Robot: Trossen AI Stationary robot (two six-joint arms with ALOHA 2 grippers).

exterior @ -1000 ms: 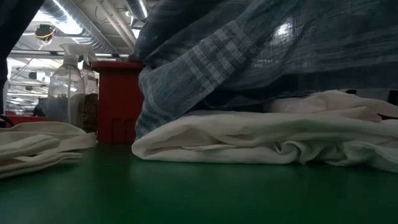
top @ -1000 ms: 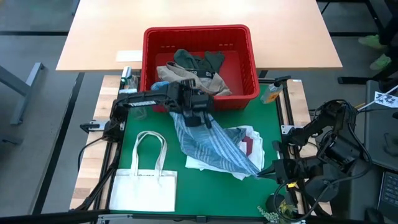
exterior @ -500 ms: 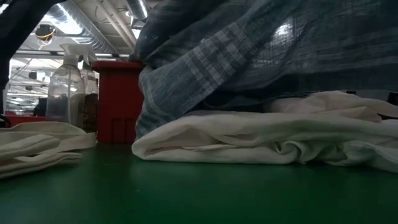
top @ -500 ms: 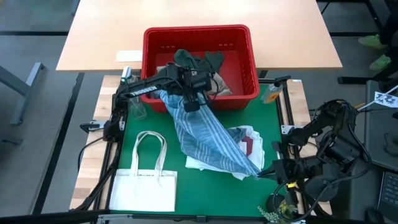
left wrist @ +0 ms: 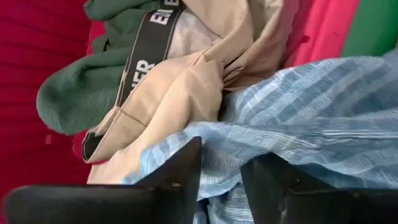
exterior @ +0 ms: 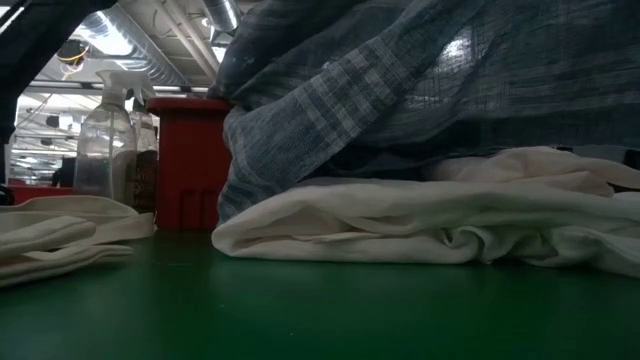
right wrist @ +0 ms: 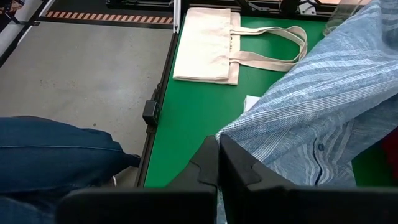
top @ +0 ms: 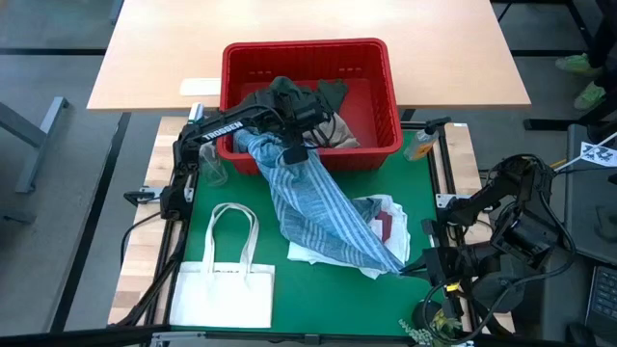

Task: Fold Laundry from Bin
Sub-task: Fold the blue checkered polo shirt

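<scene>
Over the bin: my left gripper [left wrist: 221, 180] is at the red bin's [top: 307, 54] front wall.
Grip: fingers closing on the blue-and-white striped shirt [top: 313, 207].
Shirt: trails from the bin rim onto the green mat [top: 318, 294], across the white garment [exterior: 420, 225].
Right gripper [right wrist: 219, 163]: closed, parked at the mat's right edge.
Room: I see bare mat between shirt and tote bag [top: 225, 280].

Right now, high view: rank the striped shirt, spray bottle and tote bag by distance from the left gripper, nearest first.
1. Blue-and-white striped shirt: under the left gripper at the red bin's front wall, trailing onto the green mat.
2. Clear spray bottle: left of the bin, at the mat's edge.
3. White tote bag: flat at the mat's near-left corner.
</scene>
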